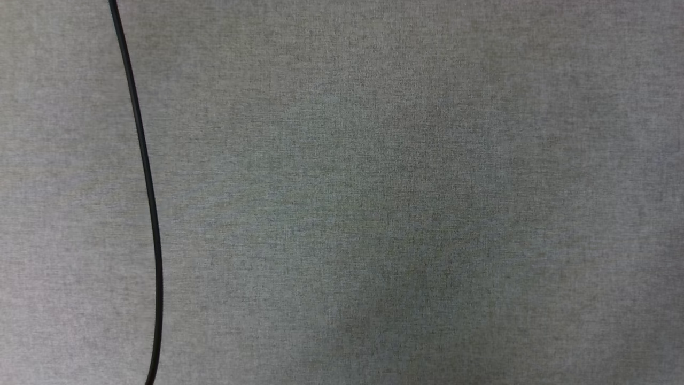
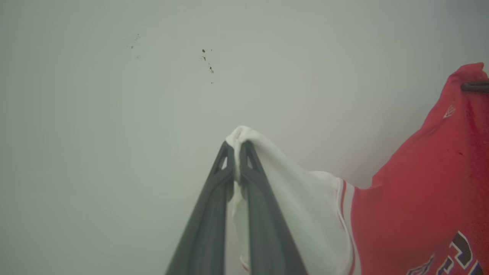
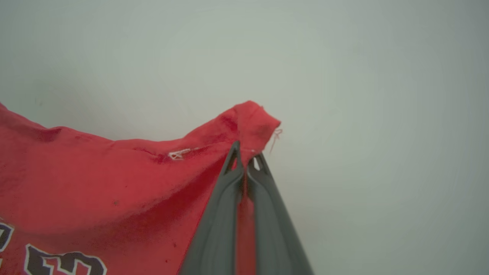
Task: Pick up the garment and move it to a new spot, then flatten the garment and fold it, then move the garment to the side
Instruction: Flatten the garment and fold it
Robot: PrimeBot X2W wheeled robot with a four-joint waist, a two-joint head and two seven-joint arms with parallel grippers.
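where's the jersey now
The jersey is held by both arms: left wrist view shows left end effector pinching its white sleeve, right wrist view right end effector pinching a red corner.

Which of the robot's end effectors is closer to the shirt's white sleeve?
Left. The left end effector is shut on the white sleeve itself; the right end effector is shut on a red corner of the garment, across the red cloth from the sleeve.

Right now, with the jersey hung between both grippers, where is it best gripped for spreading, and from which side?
Probably the jersey's two far ends: the white sleeve tip, pinched by the left gripper, and the red corner in the right gripper. Come at each from its outer side; the cloth sags between them, so pulling apart should spread it.
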